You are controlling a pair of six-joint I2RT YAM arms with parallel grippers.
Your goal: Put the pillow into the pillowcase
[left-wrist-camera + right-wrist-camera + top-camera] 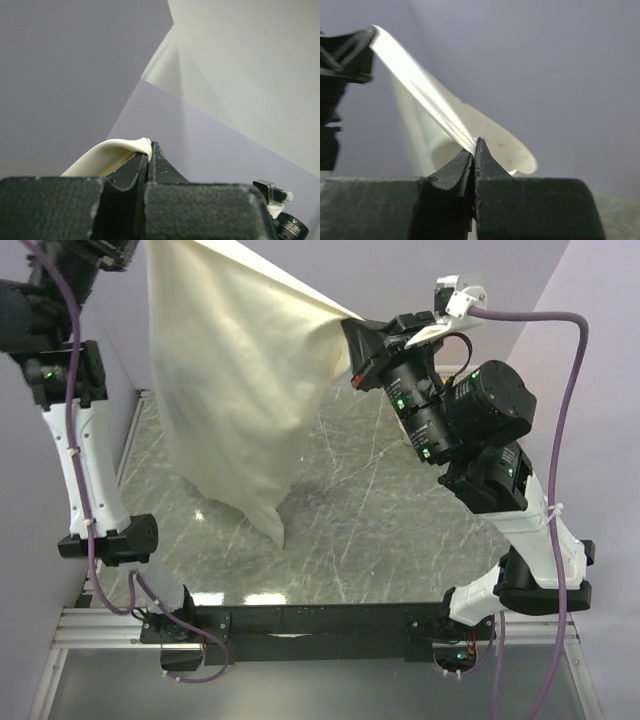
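High over the grey marbled table, well apart from its surface, strung up as a hanging sack: the pillowcase. Pinched at the upper right corner by the right gripper, jaws pressed together on a thin fold of cloth running out from between the tips. Pinched at the upper left corner by the left gripper, likewise clamped narrow, with a rolled lip of cream fabric squeezed at the tips. Pulled taut along the top edge between the two, sloping down from left to right in the overhead view.

Below that edge, hanging free: broad at the top, narrowing to a single pointed corner at the bottom, above the table and not touching it. Cream-white, matte, lightly mottled with shadow. Long soft folds fanning down from the right-hand corner. Thin and slack through the middle rather than full; no sign of anything inside.

From the right wrist, seen nearly edge-on as a bright band reaching across to the left gripper at the far upper left, with a curved flap bellying out beneath. From the left wrist, only the small rolled lip at the tips.
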